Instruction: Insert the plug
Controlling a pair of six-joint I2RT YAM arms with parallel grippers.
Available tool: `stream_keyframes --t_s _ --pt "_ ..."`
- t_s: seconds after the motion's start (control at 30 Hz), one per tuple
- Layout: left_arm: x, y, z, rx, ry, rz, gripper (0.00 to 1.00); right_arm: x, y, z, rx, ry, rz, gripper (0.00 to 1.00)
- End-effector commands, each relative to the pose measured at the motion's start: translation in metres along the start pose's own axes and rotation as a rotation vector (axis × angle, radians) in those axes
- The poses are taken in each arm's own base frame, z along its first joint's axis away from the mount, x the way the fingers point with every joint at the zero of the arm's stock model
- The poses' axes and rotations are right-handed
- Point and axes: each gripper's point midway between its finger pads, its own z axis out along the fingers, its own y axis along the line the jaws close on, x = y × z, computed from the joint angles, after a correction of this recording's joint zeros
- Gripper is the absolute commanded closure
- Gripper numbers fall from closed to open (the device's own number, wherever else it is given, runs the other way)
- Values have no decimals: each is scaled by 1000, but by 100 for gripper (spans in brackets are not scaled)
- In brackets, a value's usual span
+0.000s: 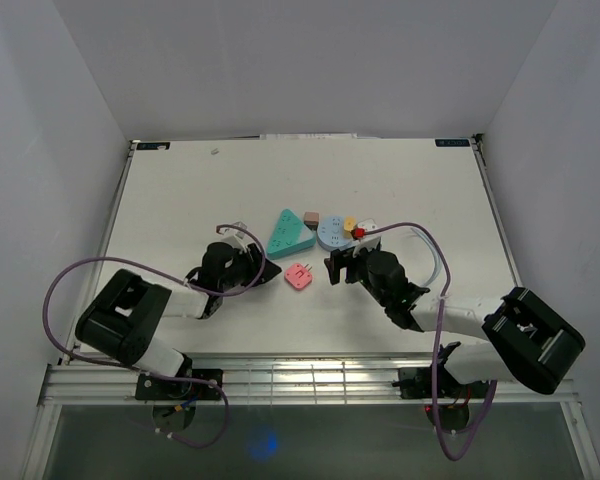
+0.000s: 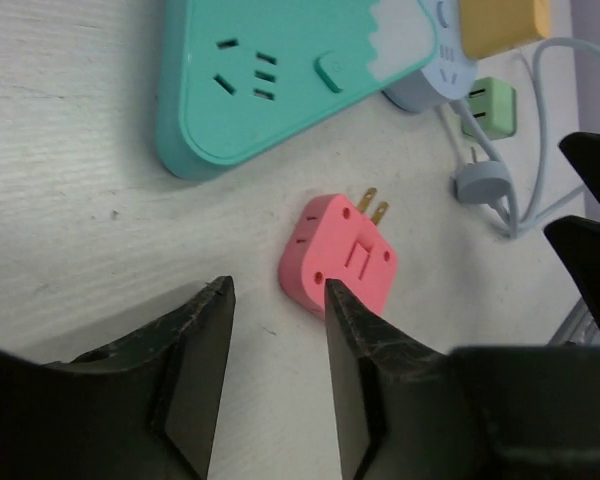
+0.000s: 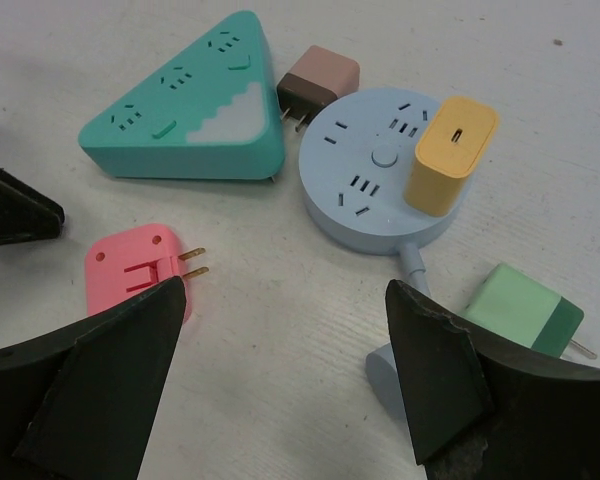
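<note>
Two empty pincers flank the pink plug (image 2: 337,253) lying on the counter (image 2: 70,250) near the teal power strip (image 2: 280,70), your left pincer (image 2: 278,290) partly open just beside it, your right pincer (image 3: 285,295) wide open, and you're moving the left one away, leaving the plug where it lies.

1. Left arm (image 1: 165,300): black joint housings, white link sections.
2. Right arm (image 1: 450,315): identical black-and-white construction.
3. Purple cable (image 1: 48,305): looped externally along each arm.
4. Fingers (image 2: 195,370): black, wedge-shaped, rough-textured faces.
</note>
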Motion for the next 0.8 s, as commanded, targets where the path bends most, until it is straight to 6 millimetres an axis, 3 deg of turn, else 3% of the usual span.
stream_keyframes --t_s 0.0,0.03,0.07,0.1,0.23,0.33,0.4,0.47,0.5,0.6,0.77 --pt "-16 -34 -14 108 -62 -16 46 -22 8 -4 -39 -87 10 14" --pt "-21 -37 -19 107 -77 -16 38 -22 8 -4 -41 -89 9 14" --pt "-27 -33 -19 72 -101 -22 5 -22 8 -5 -41 -91 11 14" --pt "-30 -30 -19 41 -105 -19 2 -22 8 -6 -42 -92 11 14" --pt "-50 -29 -19 -18 -141 -1 2 -23 8 -6 -43 -100 16 13" --pt "-77 -41 -17 -13 -206 32 2 -25 7 -7 -39 -103 17 13" --pt "-100 -56 -8 9 -237 77 2 -25 6 -8 -37 -107 18 13" --pt "-109 -53 4 -18 -238 137 2 -26 6 -9 -35 -113 20 13" --pt "-128 -60 8 -20 -278 160 2 -27 5 -9 -31 -115 22 13" --pt "-141 -54 25 -64 -294 201 2 -28 5 -10 -35 -120 25 13" --pt "-173 -66 54 -46 -343 256 2 -30 7 -12 -42 -127 33 14"
